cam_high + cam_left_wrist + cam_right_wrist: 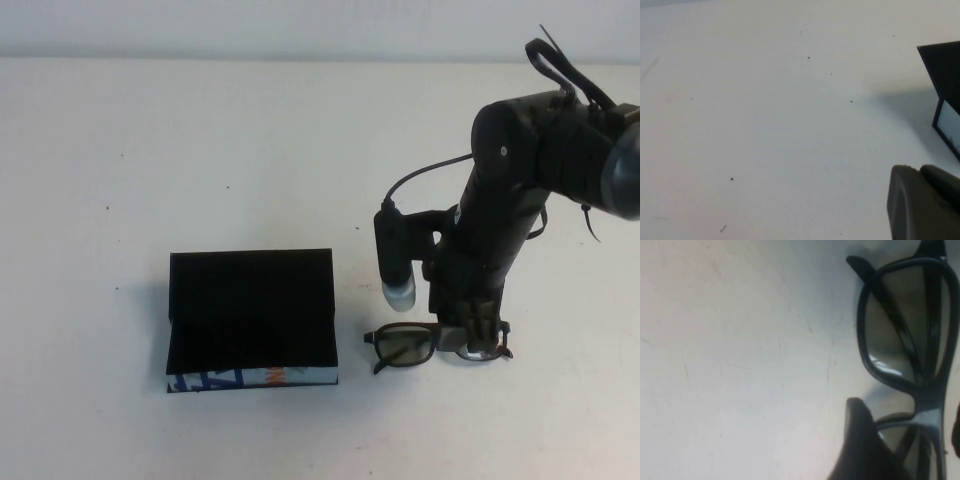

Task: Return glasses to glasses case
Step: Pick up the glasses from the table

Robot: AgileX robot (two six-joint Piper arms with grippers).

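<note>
The glasses (pixel 420 345), dark-framed with reflective lenses, lie on the white table to the right of the glasses case (pixel 250 315). The case is black, with its flap lid raised at the back and a light front edge with blue and orange print. My right gripper (pixel 478 340) is down at the glasses' right half and open. In the right wrist view its fingers (pixel 860 445) stand on either side of one lens of the glasses (pixel 905 325). My left gripper (pixel 921 172) is outside the high view. It is shut and empty, well above bare table, with a corner of the case (pixel 945 75) nearby.
The white table (pixel 200 150) stretches bare around the case and glasses. The right arm's black body and cable (pixel 520 170) rise over the table's right side. The table's far edge meets a pale wall at the back.
</note>
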